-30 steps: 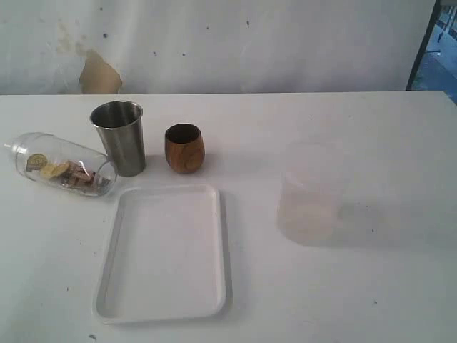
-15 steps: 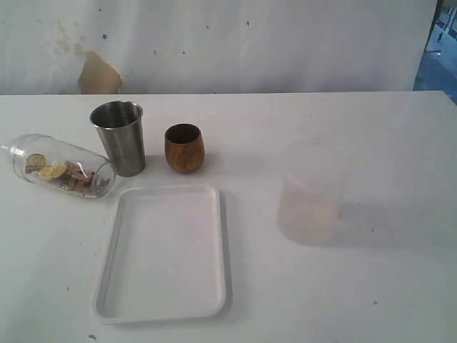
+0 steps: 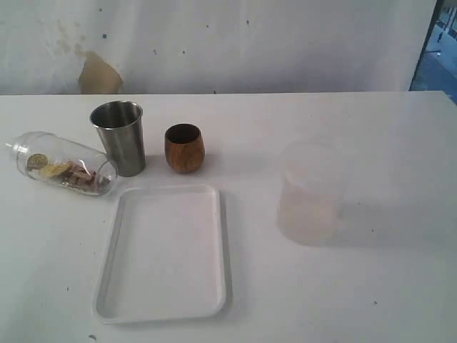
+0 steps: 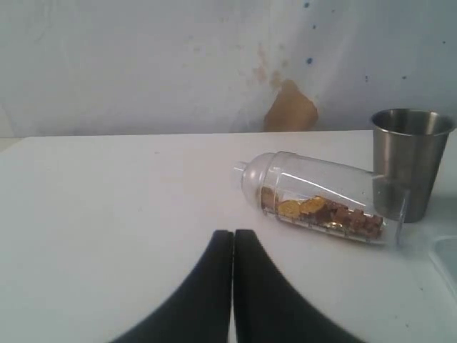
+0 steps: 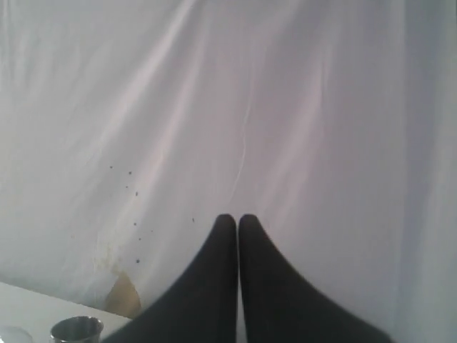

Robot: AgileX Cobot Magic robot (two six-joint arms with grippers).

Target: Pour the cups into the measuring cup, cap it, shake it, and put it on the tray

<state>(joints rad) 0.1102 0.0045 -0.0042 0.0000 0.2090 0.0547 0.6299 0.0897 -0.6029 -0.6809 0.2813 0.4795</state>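
Observation:
The clear measuring cup (image 3: 64, 168) lies on its side at the table's left, capped with a domed lid, gold and brown pieces inside. The left wrist view shows it (image 4: 321, 207) lying a short way beyond my left gripper (image 4: 233, 232), which is shut and empty. The steel tumbler (image 3: 120, 136) stands upright right beside it, and the brown wood-grain cup (image 3: 185, 148) stands to the tumbler's right. The white tray (image 3: 164, 257) lies empty in front of them. My right gripper (image 5: 238, 216) is shut, empty, raised and facing the wall. Neither gripper shows in the exterior view.
A wide frosted translucent container (image 3: 308, 193) stands right of the tray. A white wall with a tan patch (image 3: 96, 73) backs the table. A corner of the tray (image 4: 446, 254) and the steel tumbler (image 4: 410, 161) show in the left wrist view.
The lying measuring cup has rocked slightly in place. Nothing else on the table has moved.

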